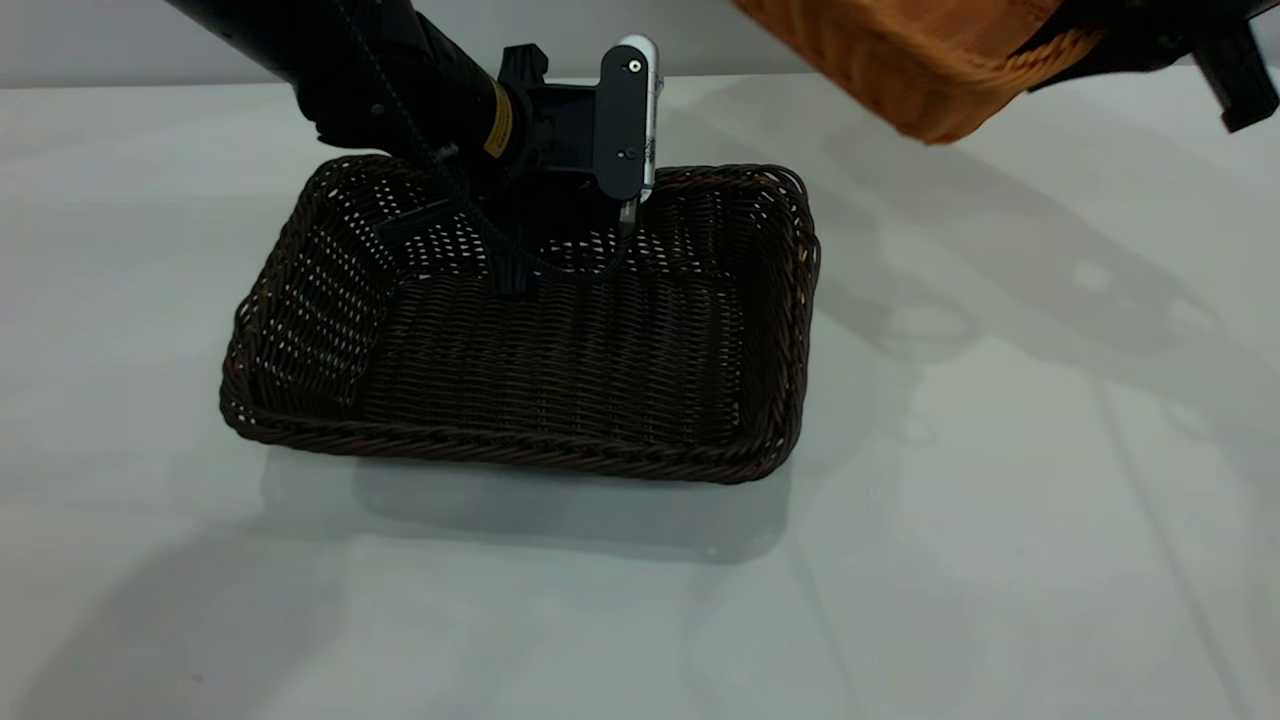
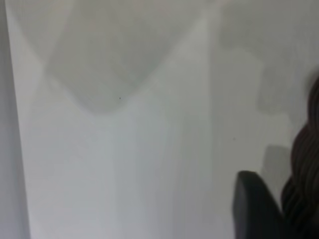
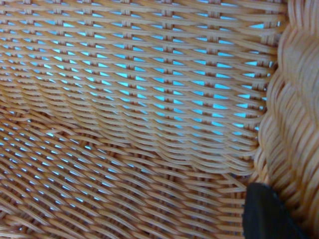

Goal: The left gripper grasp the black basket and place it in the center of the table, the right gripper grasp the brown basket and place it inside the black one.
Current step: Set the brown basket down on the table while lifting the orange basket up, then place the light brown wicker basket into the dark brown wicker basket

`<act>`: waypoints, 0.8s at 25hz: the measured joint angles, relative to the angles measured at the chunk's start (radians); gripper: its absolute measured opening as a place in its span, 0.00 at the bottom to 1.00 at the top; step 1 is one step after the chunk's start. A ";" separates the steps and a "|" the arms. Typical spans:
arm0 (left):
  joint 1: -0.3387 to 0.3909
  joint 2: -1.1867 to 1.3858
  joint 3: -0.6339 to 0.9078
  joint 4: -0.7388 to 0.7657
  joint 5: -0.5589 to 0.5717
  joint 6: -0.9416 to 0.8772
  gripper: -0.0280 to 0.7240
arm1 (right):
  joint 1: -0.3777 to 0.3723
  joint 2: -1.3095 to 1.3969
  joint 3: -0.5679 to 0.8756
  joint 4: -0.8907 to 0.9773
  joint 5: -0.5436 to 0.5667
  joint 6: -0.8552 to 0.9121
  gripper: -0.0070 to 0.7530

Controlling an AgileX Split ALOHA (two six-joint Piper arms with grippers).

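A plain pale wall [image 1: 120, 40] runs behind. Light from above casts soft, broad shadows in front.

place: probably lab | evidence: bare white table [image 1: 1000, 560], plain wall

Bright, even light falls from above; soft overlapping shadows spread across the table [image 1: 1000, 500]. The left wrist view is blurred; backlight glows blue through the brown basket [image 3: 149, 99] weave.

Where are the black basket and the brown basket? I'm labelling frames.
black basket [image 1: 560, 350], exterior view, woven floor.
brown basket [image 1: 900, 50], exterior view, side wall, held up at top right.
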 joint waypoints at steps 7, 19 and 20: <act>-0.002 -0.002 0.002 -0.016 -0.060 -0.070 0.63 | -0.012 0.000 -0.013 0.002 0.028 -0.001 0.10; -0.003 -0.346 0.109 -0.019 0.198 -0.150 0.66 | -0.139 0.000 -0.152 -0.080 0.123 0.020 0.10; -0.003 -0.391 0.110 -0.021 0.234 -0.159 0.66 | -0.134 0.000 -0.155 -0.098 0.134 0.030 0.10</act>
